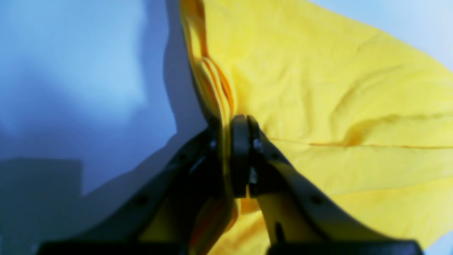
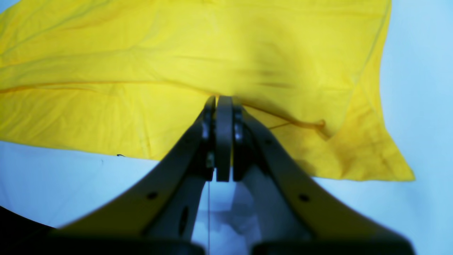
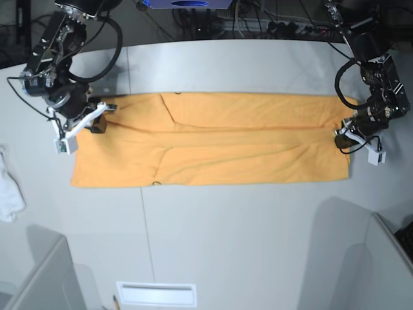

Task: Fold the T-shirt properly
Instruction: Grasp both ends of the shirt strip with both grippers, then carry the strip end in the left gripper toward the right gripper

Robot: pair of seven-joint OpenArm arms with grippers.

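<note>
Here the T-shirt (image 3: 213, 139) lies as a long folded band across the grey table (image 3: 226, 239), stretched between the two arms, its sleeves and collar tucked out of sight inside the folds. At the band's end on the base view's right, the left gripper (image 1: 231, 122) is pressed together with a bunch of yellow layers pinched between its jaws; in the left wrist view that bunch rises as a ridged pleat above the tips, though blur hides how many layers it takes in. At the opposite end, the right gripper (image 2: 223, 102) has its jaws pressed together at a crease of the cloth, and the right wrist view does not make clear whether any fabric sits between them, since the tips cover that spot. Both wrist views cut the shirt off at their edges. In the base view, a small white cloth (image 3: 9, 190) lies at the table's left edge, partly out of frame.
</note>
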